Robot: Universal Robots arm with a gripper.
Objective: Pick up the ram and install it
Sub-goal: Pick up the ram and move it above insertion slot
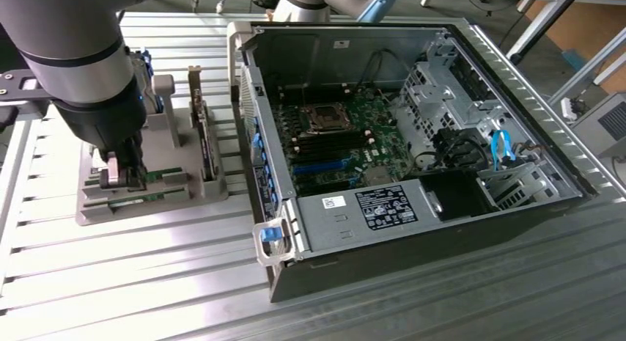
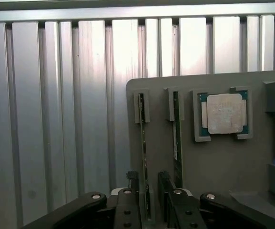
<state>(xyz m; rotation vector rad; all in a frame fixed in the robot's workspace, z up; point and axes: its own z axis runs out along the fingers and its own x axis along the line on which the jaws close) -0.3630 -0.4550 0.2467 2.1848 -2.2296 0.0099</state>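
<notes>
In the holder's (image 2: 213, 162) edge slot, the ram (image 2: 141, 138) is stood on edge, its length running between the gripper's (image 2: 147, 195) spread fingers (image 2: 166, 193). Nothing is pinched; a second stick (image 2: 177, 133) is seen just beside.

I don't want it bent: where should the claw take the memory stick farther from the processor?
Pinch the memory stick across its two flat faces, coming down from above. It stands on edge in a narrow tray slot, leaving its long top edge free; the open claw straddles it.

A narrow gap separates ram (image 2: 142, 143) and second stick (image 2: 177, 133) (both on edge in the holder (image 2: 213, 167)).
</notes>
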